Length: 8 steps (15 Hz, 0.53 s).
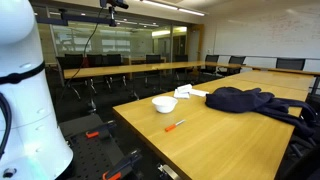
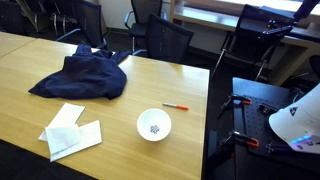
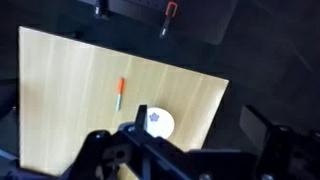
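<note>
The wrist view looks down from high above a light wooden table point(image 3: 70, 110). My gripper point(image 3: 200, 138) fills the bottom of that view, open, with nothing between its fingers point(image 3: 262, 128). A white bowl point(image 3: 158, 122) with a small blue mark inside lies far below, beside the left finger. An orange marker point(image 3: 120, 93) lies a little beyond the bowl. In both exterior views the bowl point(image 1: 164, 104) point(image 2: 154, 125) and marker point(image 1: 175, 125) point(image 2: 177, 106) lie near the table's end. The gripper itself is outside both exterior views.
A dark blue garment point(image 2: 85, 75) point(image 1: 245, 100) lies crumpled on the table, with white folded cloths point(image 2: 72, 132) point(image 1: 187, 92) nearby. The white robot base point(image 1: 25, 90) stands on a black plate with orange clamps point(image 2: 240, 100). Office chairs point(image 2: 160, 38) line the far edge.
</note>
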Each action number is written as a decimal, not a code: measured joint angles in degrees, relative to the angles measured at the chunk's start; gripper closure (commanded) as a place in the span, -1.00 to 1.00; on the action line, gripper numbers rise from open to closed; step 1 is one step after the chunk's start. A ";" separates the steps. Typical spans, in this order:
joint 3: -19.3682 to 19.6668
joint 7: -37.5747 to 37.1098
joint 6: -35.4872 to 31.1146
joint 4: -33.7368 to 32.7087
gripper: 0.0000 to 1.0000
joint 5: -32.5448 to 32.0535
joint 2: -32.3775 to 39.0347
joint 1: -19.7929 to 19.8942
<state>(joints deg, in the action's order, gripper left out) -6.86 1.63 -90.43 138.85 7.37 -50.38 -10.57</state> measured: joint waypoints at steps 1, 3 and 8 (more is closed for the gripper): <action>0.00 0.00 0.00 0.00 -1.00 0.00 -0.01 0.00; 0.00 0.01 0.00 0.00 -1.00 0.00 -0.01 0.02; -0.85 -4.98 -13.55 4.14 -1.00 2.64 3.38 1.88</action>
<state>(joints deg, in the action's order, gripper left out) -7.71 -3.35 -103.98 142.99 10.00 -47.01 -8.69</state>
